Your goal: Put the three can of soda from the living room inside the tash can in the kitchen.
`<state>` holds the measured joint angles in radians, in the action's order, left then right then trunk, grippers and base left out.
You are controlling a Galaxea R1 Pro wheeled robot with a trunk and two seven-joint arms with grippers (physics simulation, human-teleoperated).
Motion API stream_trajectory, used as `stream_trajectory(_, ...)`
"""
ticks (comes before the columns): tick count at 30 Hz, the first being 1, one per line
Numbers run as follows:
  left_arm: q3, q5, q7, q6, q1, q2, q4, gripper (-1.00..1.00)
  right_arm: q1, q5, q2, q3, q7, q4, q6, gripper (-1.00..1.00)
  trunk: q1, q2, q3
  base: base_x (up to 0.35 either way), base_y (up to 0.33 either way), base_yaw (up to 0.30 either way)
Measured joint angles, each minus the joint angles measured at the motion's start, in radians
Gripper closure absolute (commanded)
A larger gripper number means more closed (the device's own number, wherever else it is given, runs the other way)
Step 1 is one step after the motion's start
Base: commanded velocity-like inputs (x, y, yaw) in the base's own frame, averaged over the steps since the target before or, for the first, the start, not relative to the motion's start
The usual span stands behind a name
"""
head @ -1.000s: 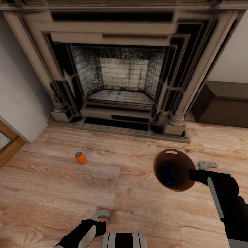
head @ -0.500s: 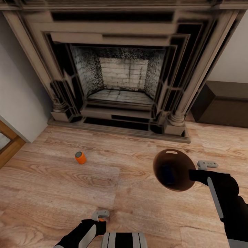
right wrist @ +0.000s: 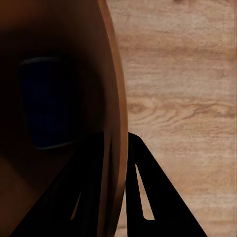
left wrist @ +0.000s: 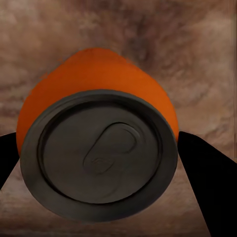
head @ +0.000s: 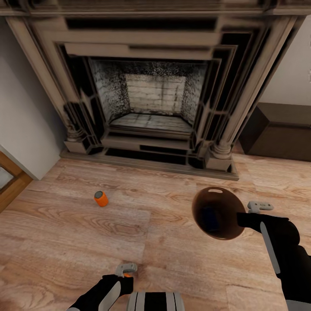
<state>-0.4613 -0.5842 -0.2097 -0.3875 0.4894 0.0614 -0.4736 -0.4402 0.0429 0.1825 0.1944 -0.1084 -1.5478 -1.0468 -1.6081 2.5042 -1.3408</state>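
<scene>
Blue soda can (head: 210, 218) already inside copper-brown bin (head: 224, 233) pinched at its rim by right claw (head: 244, 214), left claw (head: 125, 273) clamps one orange can (left wrist: 96, 148), second orange can (head: 101, 198) on floor well ahead of it, kitchen trip pending.

Slight camera shift only: fireplace (head: 155, 86) sits a touch lower in head view than half a second ago, and the loose orange can (head: 101, 198) on the floor (head: 65, 233) a hair lower-right with it. No visible change in arms, bin or held can.
</scene>
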Motion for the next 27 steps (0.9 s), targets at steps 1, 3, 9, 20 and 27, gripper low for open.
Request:
stream_trajectory(1,0.000,0.000,0.000,0.000,0.000,0.000,0.001,1.00,0.000,0.001,-0.001,0.000,0.000,0.000,0.000,1.00,0.000,0.000,0.004,0.000,0.000,0.000)
stream_trajectory(3,0.001,0.000,0.002,-0.001,0.000,0.000,0.002,1.00,0.000,-0.001,-0.001,-0.001,0.000,0.000,0.000,1.00,0.001,-0.001,0.012,0.000,0.000,0.000)
stream_trajectory(9,0.001,0.000,0.002,-0.002,0.000,0.000,0.001,1.00,0.000,0.000,-0.001,-0.001,0.000,0.000,0.000,1.00,0.004,-0.002,0.035,0.000,0.000,0.000)
stream_trajectory(20,-0.001,0.000,0.025,0.019,0.000,0.000,-0.003,1.00,0.001,0.000,-0.001,-0.001,0.000,0.001,0.000,1.00,0.016,-0.018,0.076,0.000,0.000,0.000)
stream_trajectory(27,-0.005,0.000,0.036,0.051,-0.001,-0.001,-0.028,1.00,0.002,0.001,-0.001,-0.001,0.000,0.004,0.000,1.00,0.042,-0.067,0.098,0.000,0.000,0.000)
